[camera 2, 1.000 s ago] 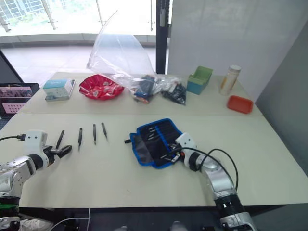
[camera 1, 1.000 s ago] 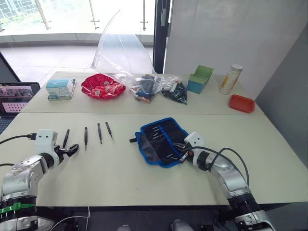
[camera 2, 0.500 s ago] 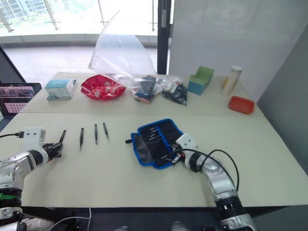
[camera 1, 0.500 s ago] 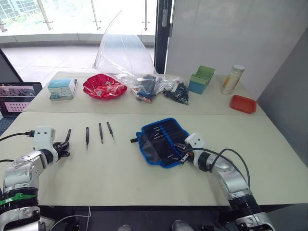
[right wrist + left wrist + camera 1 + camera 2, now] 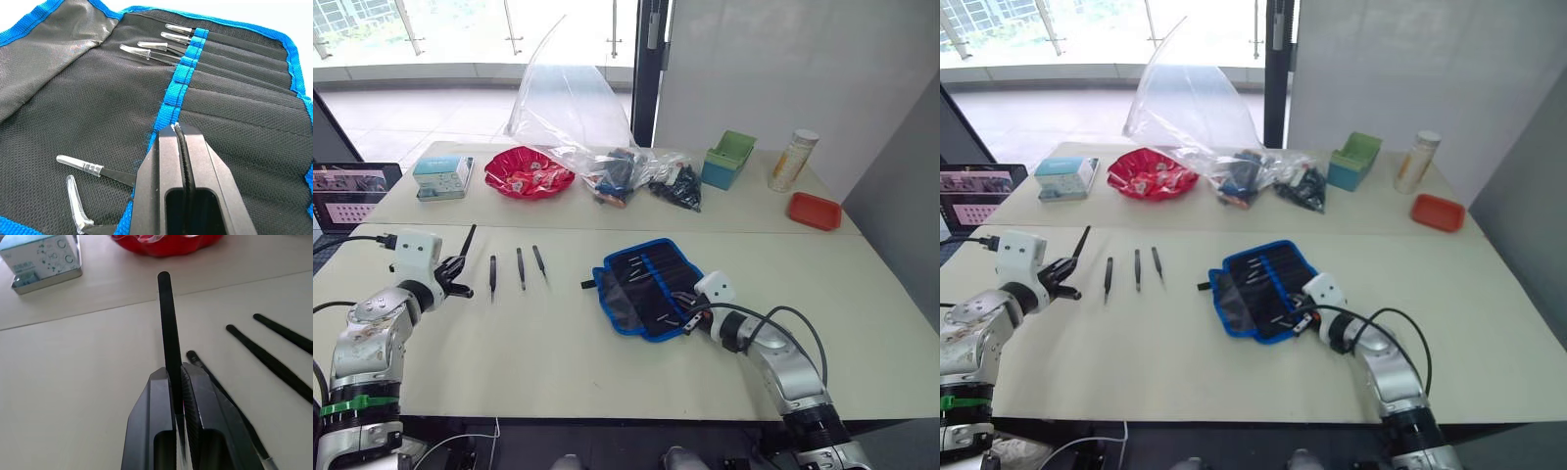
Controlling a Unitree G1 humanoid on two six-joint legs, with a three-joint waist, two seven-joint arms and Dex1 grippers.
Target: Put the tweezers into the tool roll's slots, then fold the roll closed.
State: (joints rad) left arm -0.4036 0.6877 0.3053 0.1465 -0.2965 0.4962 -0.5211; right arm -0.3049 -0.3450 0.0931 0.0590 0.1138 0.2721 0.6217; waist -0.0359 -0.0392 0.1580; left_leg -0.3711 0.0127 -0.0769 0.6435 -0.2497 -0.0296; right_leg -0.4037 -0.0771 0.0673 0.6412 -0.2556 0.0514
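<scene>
The right gripper (image 5: 693, 320) sits at the near right edge of the tool roll (image 5: 646, 286), at about five o'clock on the table (image 5: 607, 372). Its fingers are pressed together, empty, over the black inner face, next to the blue band of slots (image 5: 182, 73); it has barely moved in the last second. At nine o'clock the left gripper (image 5: 453, 277) pinches one pair of tweezers (image 5: 168, 333), which now stands raised off the table and tilted; a little earlier the gripper was only reaching toward it where it lay flat. Three more tweezers (image 5: 520, 267) lie side by side just beyond, between the left gripper and the roll. Farther back are a red bowl (image 5: 529, 172) and a clear plastic bag (image 5: 568, 117).
</scene>
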